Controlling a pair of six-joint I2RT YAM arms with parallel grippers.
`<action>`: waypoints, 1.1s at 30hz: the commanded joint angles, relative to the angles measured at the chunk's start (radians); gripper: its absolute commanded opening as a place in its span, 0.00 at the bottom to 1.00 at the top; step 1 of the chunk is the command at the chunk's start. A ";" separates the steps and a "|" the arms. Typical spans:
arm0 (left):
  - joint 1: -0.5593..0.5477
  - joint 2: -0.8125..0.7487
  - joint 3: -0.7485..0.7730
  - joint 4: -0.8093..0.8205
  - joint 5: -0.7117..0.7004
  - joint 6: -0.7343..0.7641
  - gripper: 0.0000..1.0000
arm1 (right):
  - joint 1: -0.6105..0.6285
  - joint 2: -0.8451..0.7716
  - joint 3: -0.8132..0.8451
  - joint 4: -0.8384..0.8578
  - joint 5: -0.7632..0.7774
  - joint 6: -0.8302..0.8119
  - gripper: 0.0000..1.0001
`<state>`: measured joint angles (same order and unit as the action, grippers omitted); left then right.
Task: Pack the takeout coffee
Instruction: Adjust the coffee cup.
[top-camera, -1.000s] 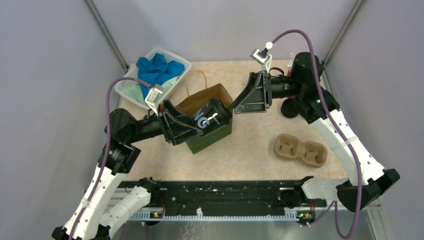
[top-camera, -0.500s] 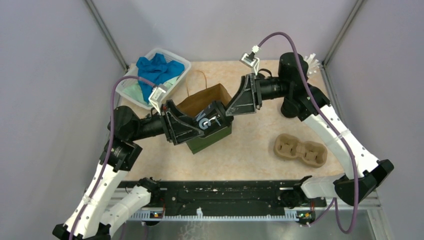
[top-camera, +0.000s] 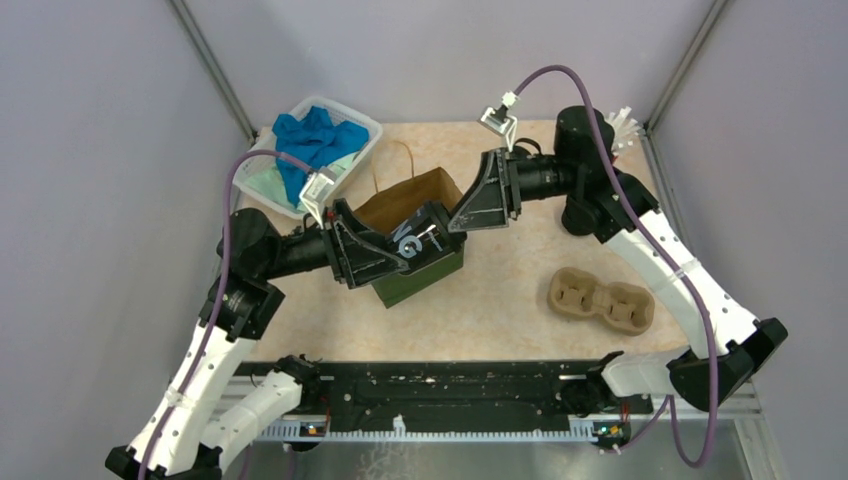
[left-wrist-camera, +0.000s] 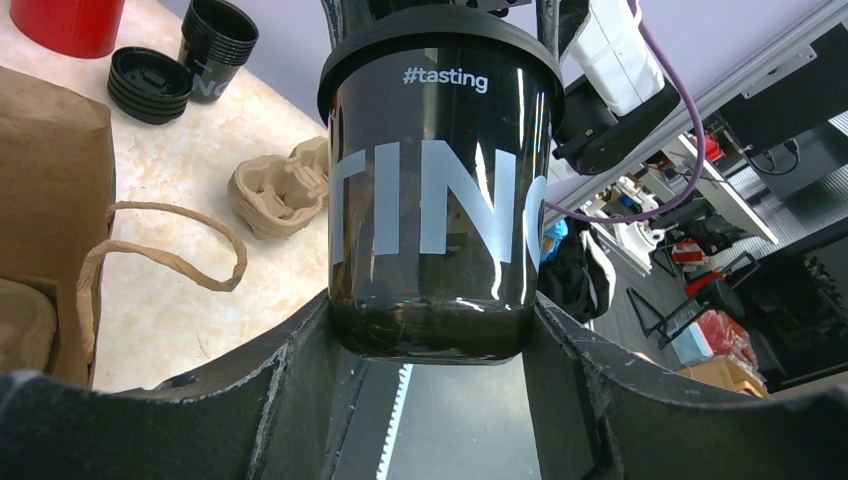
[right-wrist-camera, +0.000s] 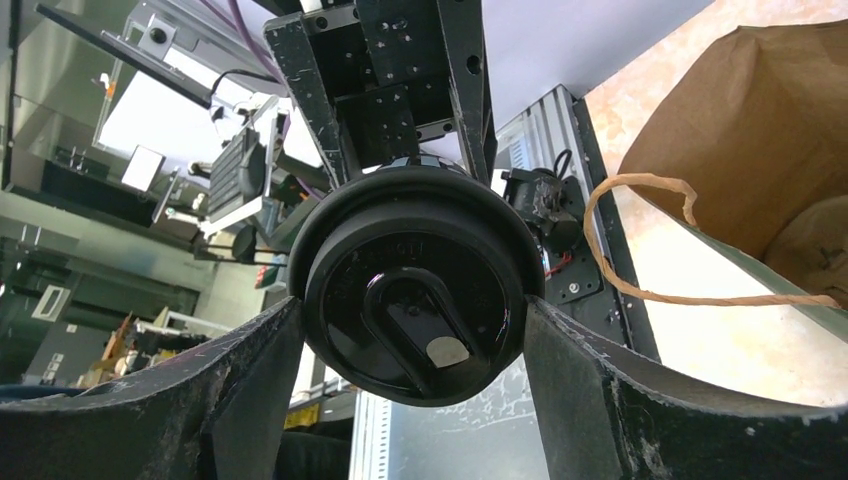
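Risk: left pincer clamps cup at base, right pincer straddles its lid, grip unclear, so a squeeze there could pop lid or skew cup.

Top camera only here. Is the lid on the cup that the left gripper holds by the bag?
Observer: Yes. The left wrist view shows the black cup capped with its lid, clamped in the left gripper.
Operator: Where is the right gripper?
Observer: Right wrist view: the fingers of the right gripper flank the lid's rim; whether they touch, I cannot tell.
Operator: More cups on the table?
Observer: Left wrist view: stacked cups beside stacked lids, next to the red cup.
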<state>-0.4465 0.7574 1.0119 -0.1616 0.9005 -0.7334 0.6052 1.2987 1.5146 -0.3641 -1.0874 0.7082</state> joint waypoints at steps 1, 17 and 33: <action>-0.002 0.024 0.040 0.025 0.009 0.025 0.42 | 0.049 0.015 0.018 -0.010 0.003 -0.040 0.78; -0.002 0.025 0.065 -0.034 -0.040 0.063 0.40 | 0.089 0.030 0.003 -0.029 0.045 -0.059 0.63; -0.003 -0.044 0.134 -0.298 -0.305 0.073 0.92 | 0.070 -0.056 -0.087 0.019 0.220 0.008 0.51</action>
<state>-0.4477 0.7307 1.0698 -0.3691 0.7830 -0.6533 0.6666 1.2839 1.4525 -0.3340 -0.9688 0.7036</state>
